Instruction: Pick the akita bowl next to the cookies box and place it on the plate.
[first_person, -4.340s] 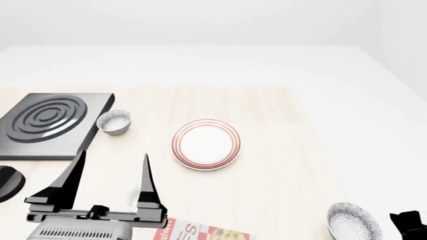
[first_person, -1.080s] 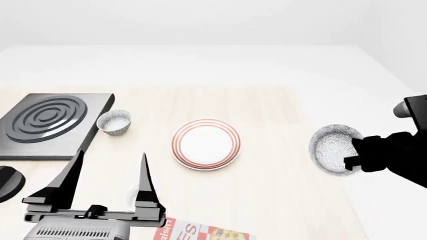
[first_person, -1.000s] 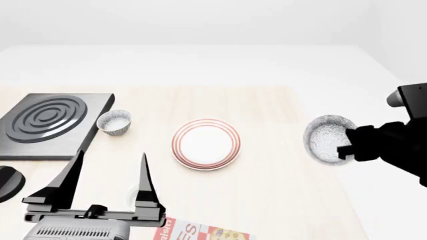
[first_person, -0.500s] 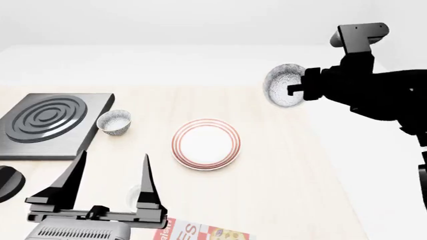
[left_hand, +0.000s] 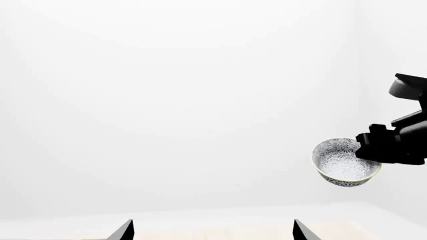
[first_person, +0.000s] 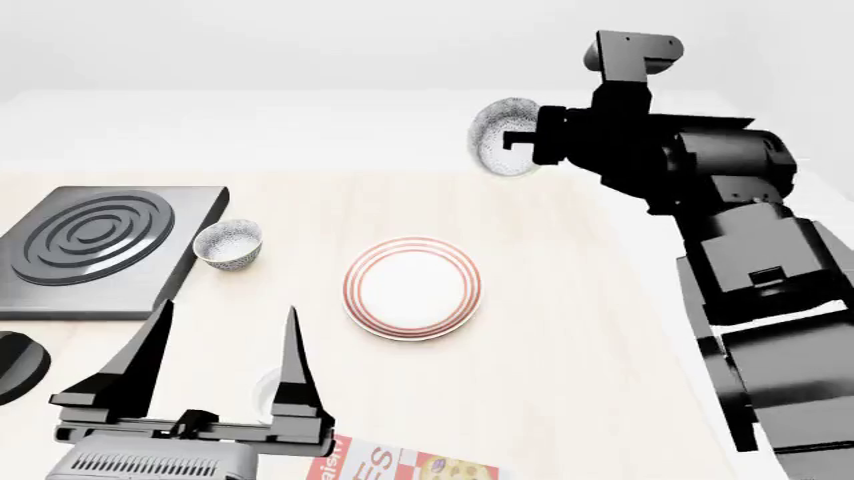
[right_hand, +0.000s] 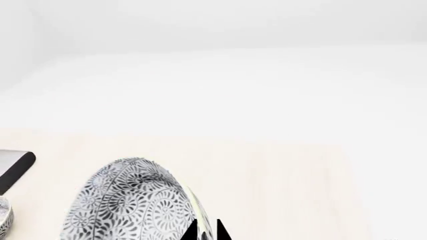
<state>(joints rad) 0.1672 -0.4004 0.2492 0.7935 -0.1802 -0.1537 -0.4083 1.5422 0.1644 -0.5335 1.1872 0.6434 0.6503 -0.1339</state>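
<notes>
The right pincer (first_person: 531, 143) is clamped on the rim of the akita bowl (first_person: 502, 138) and has swung it from low at the right edge of the surface (first_person: 561, 300) up and inward. The bowl now hangs high in the air, tipped on its side, past the far side of the plate (first_person: 412, 288) and a little to its right. So the pick is done and the carry is well along; what is left, as I judge it, is to bring the bowl back over the plate, level it and lower it.

The left pincer (first_person: 220, 345) has not stirred: its fingers stand apart, empty, near the cookies box (first_person: 407, 466). The other speckled bowl (first_person: 230, 244) sits untouched by the dark ringed slab (first_person: 100, 245).
</notes>
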